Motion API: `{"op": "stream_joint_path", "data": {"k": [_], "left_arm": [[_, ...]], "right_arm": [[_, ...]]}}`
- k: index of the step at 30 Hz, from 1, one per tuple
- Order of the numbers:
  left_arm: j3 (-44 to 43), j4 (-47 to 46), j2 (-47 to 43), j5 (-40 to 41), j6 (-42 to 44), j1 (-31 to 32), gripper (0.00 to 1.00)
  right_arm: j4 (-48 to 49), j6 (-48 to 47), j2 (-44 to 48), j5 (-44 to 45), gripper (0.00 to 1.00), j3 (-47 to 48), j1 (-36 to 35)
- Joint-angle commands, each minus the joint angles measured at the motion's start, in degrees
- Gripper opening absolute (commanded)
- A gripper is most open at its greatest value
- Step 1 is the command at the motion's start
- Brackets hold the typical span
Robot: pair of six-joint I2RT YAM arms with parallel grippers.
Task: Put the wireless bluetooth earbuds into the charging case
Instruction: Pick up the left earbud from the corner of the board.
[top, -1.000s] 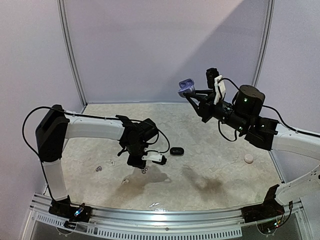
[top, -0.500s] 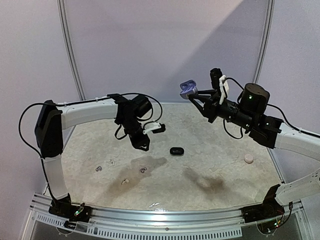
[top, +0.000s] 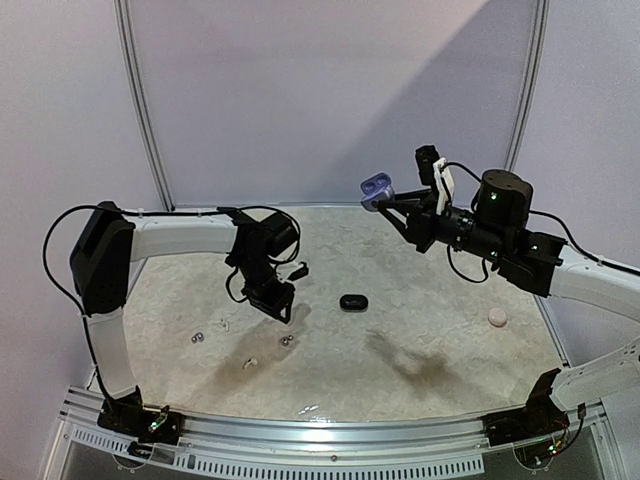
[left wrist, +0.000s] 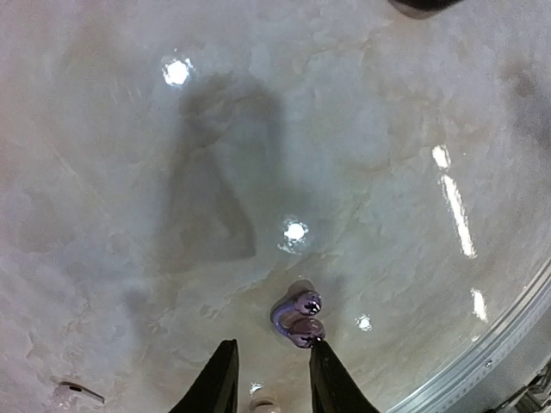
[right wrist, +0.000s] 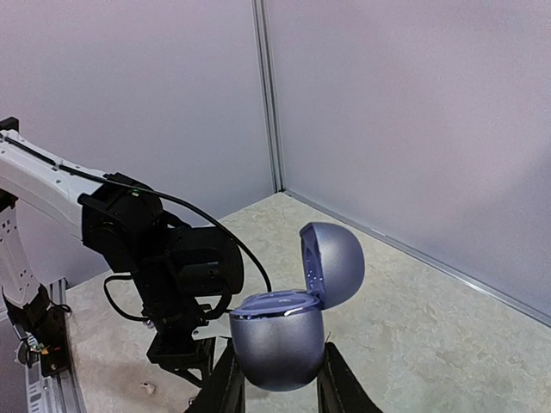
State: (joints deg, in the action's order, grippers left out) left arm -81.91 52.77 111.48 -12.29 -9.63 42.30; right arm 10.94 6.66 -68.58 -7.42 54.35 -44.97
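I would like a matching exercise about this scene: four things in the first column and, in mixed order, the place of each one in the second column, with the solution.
Column one
1. open bluish charging case
2. black oval object
3. pale round object
4. shiny pair of earbuds

Column two
A. on the table, at its right side
B. in the air, between the fingers of the right gripper
C. on the table, beneath the raised left gripper
D. on the table, about the middle

Pairs: 1-B, 2-D, 3-A, 4-C
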Motion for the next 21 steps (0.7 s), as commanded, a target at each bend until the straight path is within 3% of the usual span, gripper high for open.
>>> {"op": "stream_joint_path", "data": {"k": [1, 7, 14, 21], "left_arm": [[2.93, -4.05, -0.13, -2.66, -8.76, -0.11, 0.30], [8.14, -7.70, -0.43, -3.28, -11.31, 1.65, 0.31], [4.24, -8.99, 1.27, -3.08, -9.74, 2.08, 0.28], [9.78, -11.04, 0.61, -1.91, -9.88, 2.63, 0.28]], "right_arm": [[-0.49, 2.57, 1.67, 2.62, 0.00, -1.45, 0.22], [-0.06, -0.29, 1.90, 2.05, 0.00, -2.30, 0.21], [-3.75, -2.45, 1.86, 0.49, 0.00, -0.89, 0.18], [-3.75, -1.83, 3.75, 1.20, 0.00, -2.72, 0.23]]}}
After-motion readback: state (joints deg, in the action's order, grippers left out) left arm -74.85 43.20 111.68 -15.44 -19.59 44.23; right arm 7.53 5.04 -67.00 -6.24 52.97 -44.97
